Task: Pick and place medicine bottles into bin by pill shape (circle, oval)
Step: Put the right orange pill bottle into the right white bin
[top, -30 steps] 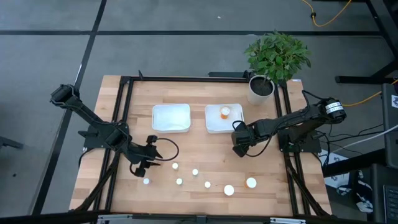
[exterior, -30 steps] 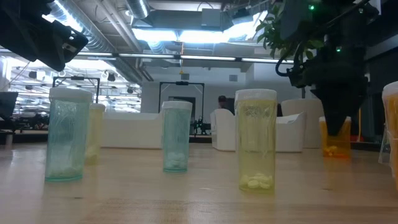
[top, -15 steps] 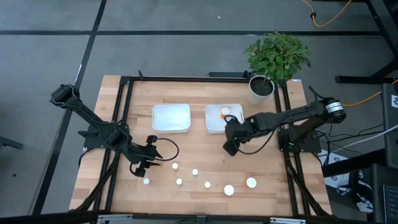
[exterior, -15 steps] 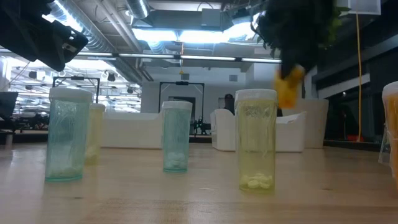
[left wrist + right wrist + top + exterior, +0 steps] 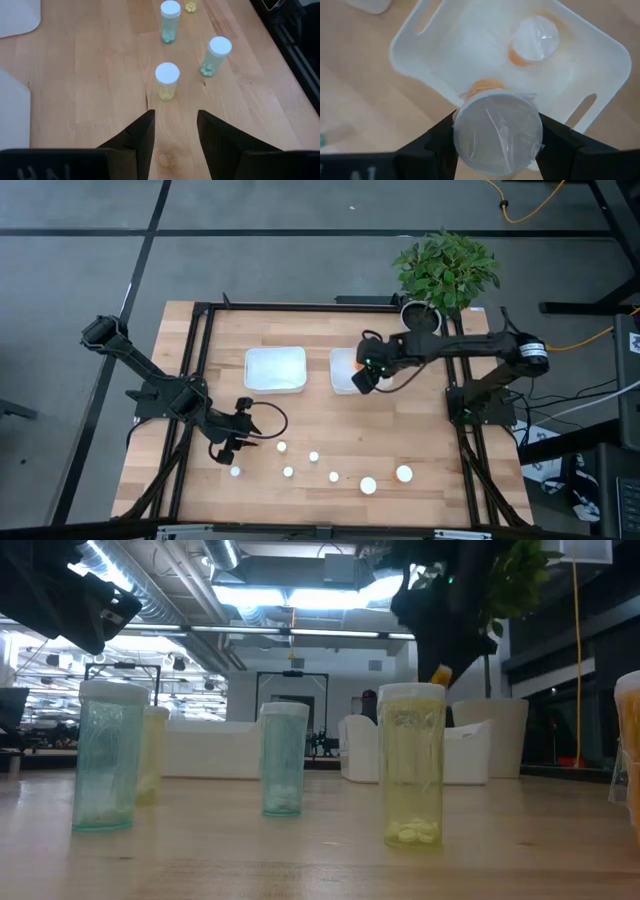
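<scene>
Right gripper [image 5: 497, 145] pinches an orange bottle [image 5: 497, 134] by its sides, cap up, over the near rim of the right bin [image 5: 342, 383]; one orange bottle [image 5: 535, 41] already stands inside. Best to carry it fully past the rim, clear of the standing bottle, lower, then let go. Left gripper [image 5: 174, 131] waits spread above the counter [image 5: 90, 85], near a yellowish bottle [image 5: 166, 81]. Left bin [image 5: 275, 368] is empty.
</scene>
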You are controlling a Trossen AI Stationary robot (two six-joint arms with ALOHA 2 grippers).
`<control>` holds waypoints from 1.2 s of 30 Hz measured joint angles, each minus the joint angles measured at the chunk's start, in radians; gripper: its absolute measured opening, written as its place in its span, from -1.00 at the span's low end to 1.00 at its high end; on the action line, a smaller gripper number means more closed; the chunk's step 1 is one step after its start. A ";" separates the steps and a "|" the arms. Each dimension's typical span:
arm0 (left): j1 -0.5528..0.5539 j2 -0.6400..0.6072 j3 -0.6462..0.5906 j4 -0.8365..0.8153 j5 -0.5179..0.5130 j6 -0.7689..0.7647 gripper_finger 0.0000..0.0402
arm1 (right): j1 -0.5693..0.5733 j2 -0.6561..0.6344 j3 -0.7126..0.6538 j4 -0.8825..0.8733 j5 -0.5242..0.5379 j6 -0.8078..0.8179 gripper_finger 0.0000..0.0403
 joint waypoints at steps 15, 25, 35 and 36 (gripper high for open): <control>0.000 0.000 0.000 -0.003 0.000 0.007 -0.30 | -0.050 0.190 0.000 0.054 -0.035 -0.114 0.08; 0.000 0.000 0.000 -0.003 0.000 0.007 -0.30 | -0.049 0.198 0.000 0.060 -0.036 -0.138 0.21; 0.000 0.000 0.000 -0.003 0.000 0.006 -0.30 | -0.049 0.198 0.053 0.042 -0.033 -0.148 0.22; 0.000 0.000 0.000 -0.003 0.000 0.006 -0.30 | -0.049 0.198 0.069 0.032 -0.030 -0.157 0.22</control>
